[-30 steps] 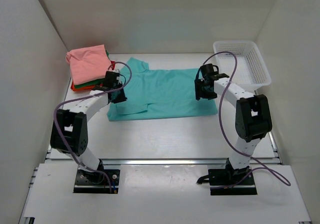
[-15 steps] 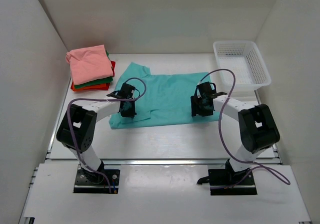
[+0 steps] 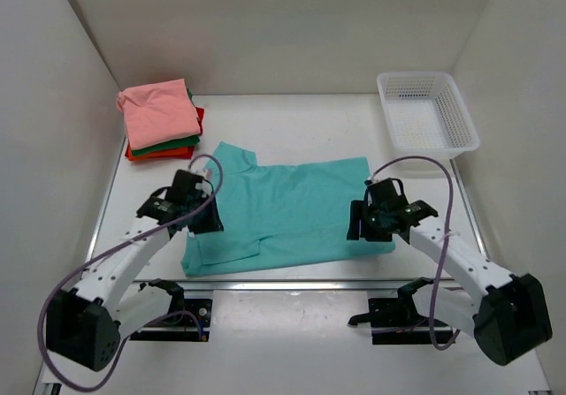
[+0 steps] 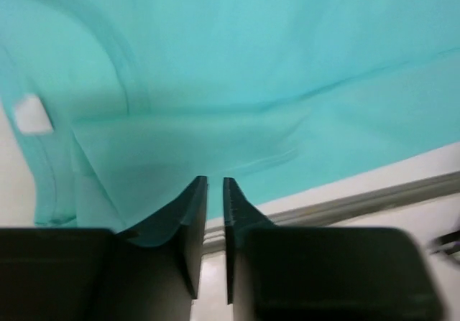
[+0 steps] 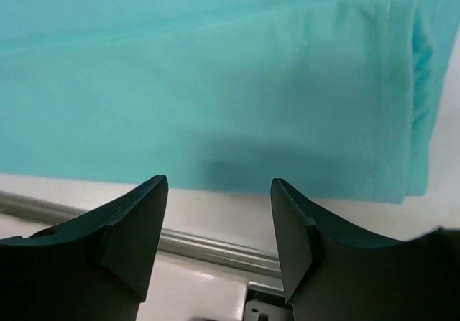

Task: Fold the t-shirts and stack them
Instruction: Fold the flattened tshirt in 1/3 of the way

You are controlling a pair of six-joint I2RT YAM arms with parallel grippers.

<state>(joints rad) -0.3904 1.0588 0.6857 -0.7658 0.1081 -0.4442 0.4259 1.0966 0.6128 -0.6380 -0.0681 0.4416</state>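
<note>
White tabletop (image 3: pixel 301 125); left pincer (image 4: pixel 214 186) almost closed above teal t-shirt (image 3: pixel 283 214) hem; right pincer (image 5: pixel 219 184) wide apart above it

teal t-shirt (image 3: pixel 292 209), salmon-pink shirt (image 3: pixel 157 112), green shirt (image 3: pixel 168 147), red-orange shirt (image 3: pixel 159 155), white basket (image 3: pixel 464 112)

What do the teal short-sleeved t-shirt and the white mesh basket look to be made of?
The teal short-sleeved t-shirt looks like soft matte fabric, likely cotton: it creases and folds flat. The white mesh basket looks like rigid moulded plastic: regular lattice walls hold their shape.
</note>
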